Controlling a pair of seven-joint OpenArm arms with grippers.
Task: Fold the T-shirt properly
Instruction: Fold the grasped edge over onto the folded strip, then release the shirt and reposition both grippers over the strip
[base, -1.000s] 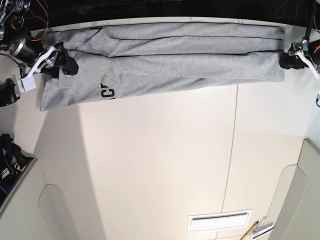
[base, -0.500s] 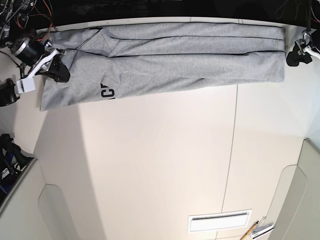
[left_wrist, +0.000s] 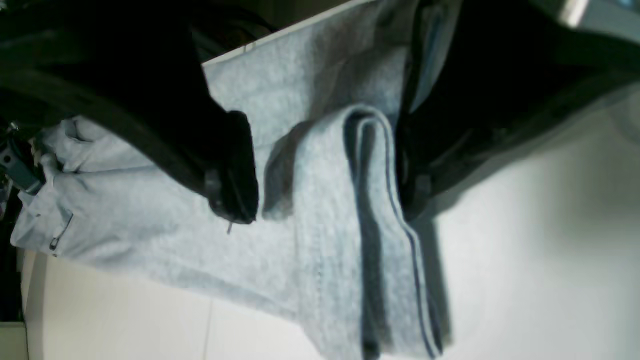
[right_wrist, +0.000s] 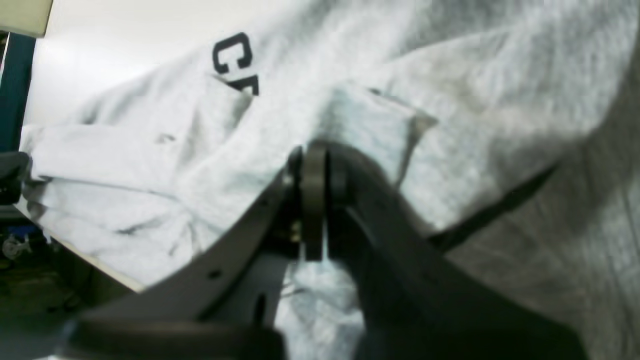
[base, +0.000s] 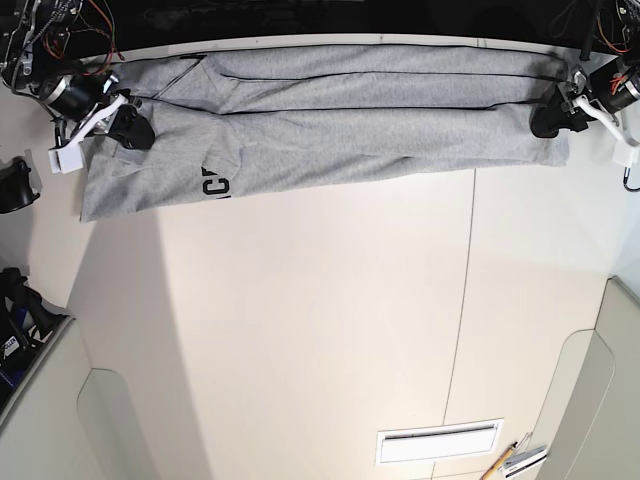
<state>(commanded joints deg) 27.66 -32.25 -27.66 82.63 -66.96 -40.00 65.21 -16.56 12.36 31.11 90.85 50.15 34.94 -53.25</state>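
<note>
Grey heather cloth, the T-shirt (base: 340, 125), lies folded into a long band across the far edge of the cream table (base: 320, 330). At its left end the right gripper (right_wrist: 314, 165) has its fingers pressed together, pinching a fold. At the right end the left gripper (left_wrist: 325, 200) stands spread, straddling the doubled hem. A pencil (base: 497, 463) lies near the front.

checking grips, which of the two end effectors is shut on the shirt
The right end effector, closed on a pinch of the T-shirt near the lettering. The left end effector is open, straddling the folded hem.
</note>
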